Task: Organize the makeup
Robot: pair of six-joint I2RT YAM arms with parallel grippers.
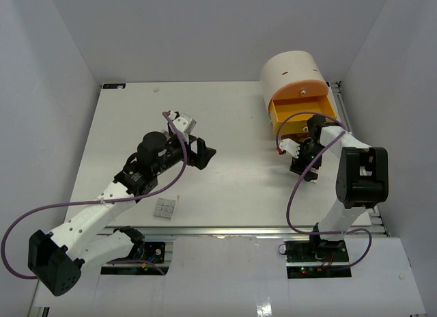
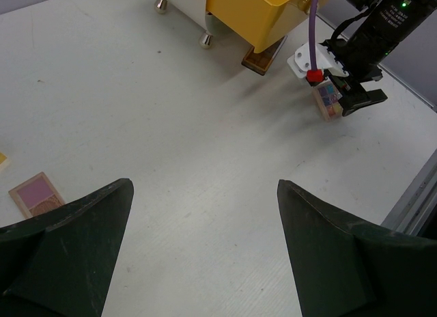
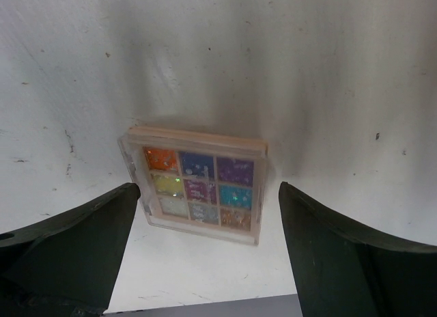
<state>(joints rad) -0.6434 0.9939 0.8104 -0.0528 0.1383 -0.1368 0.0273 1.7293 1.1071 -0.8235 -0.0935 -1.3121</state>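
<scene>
A multicoloured palette (image 3: 198, 187) lies on the white table between the fingers of my right gripper (image 3: 209, 187), which is open, with a gap on each side. It also shows in the left wrist view (image 2: 328, 102) under that gripper (image 2: 348, 98). In the top view the right gripper (image 1: 305, 168) is just in front of the orange drawer. A brown palette (image 2: 263, 57) lies under the drawer's front. A pink palette (image 2: 37, 194) lies at the left. A grey-white palette (image 1: 165, 208) lies near the front. My left gripper (image 2: 205, 182) is open and empty above the table's middle (image 1: 201, 155).
The round cream drawer unit (image 1: 293, 74) stands at the back right with its orange drawer (image 1: 304, 112) pulled open. It also shows in the left wrist view (image 2: 256, 13). Grey walls close in the table on three sides.
</scene>
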